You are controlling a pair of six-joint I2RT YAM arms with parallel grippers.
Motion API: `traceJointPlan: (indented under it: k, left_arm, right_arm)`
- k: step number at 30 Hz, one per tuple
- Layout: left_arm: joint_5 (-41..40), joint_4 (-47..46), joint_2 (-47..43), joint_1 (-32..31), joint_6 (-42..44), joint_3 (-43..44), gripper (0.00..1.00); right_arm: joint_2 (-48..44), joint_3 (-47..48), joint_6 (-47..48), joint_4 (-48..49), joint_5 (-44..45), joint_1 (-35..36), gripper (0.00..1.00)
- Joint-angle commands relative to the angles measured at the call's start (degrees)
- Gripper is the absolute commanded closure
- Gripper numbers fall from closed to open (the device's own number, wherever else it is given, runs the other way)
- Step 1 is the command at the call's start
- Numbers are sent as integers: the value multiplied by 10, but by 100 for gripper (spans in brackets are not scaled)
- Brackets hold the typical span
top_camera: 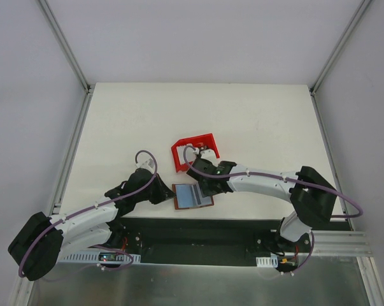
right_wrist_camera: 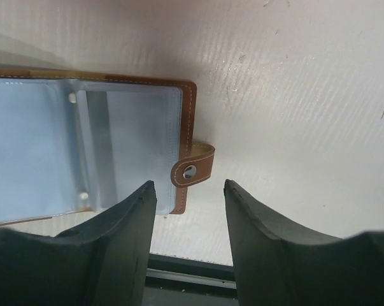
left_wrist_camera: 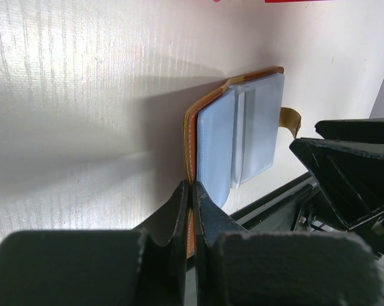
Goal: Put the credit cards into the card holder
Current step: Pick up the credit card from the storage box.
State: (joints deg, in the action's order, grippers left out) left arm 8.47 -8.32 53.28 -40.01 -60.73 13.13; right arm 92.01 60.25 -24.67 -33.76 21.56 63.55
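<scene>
Card holder (top_camera: 192, 196) lies opened flat on the white table (top_camera: 255, 121), at about 6 o'clock of the tabletop and close to the near edge, its brown cover down and its pale blue-grey sleeves (left_wrist_camera: 242, 127) facing up. Whether any credit cards sit in those sleeves cannot be told.

From the overhead view the left gripper (top_camera: 169, 194) comes in at 9 o'clock of the holder. Its wrist camera shows the two black fingers pressed together on the stitched brown edge of the cover, which runs up between them. The right gripper (top_camera: 209, 187) sits at about 1 o'clock of the holder, over its far right corner. Its fingers stand apart with nothing between them. In the right wrist view the clasp tab (right_wrist_camera: 193, 169), brown with a small metal snap, lies on the table just ahead of that gap, at 12 o'clock.

A red bin (top_camera: 177, 156) stands at 12 o'clock of the holder, just beyond the right gripper.
</scene>
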Motion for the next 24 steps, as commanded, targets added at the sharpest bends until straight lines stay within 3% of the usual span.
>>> traceJointPlan:
  k: [1, 8, 13, 24]
  left_arm:
    - [-6, -6, 2, 3, -3, -4, 100]
    - [-2, -6, 10, 3, 2, 1, 100]
    - [-4, -6, 13, 3, 1, 1, 100]
    - [-10, -6, 21, 3, -1, 1, 100]
  right_arm:
    - [-32, 2, 3, -11, 7, -4, 50]
    - [-66, 52, 54, -1, 0, -18, 48]
    - [-83, 91, 105, 55, -60, -68, 43]
    - [54, 209, 149, 97, -250, -192, 32]
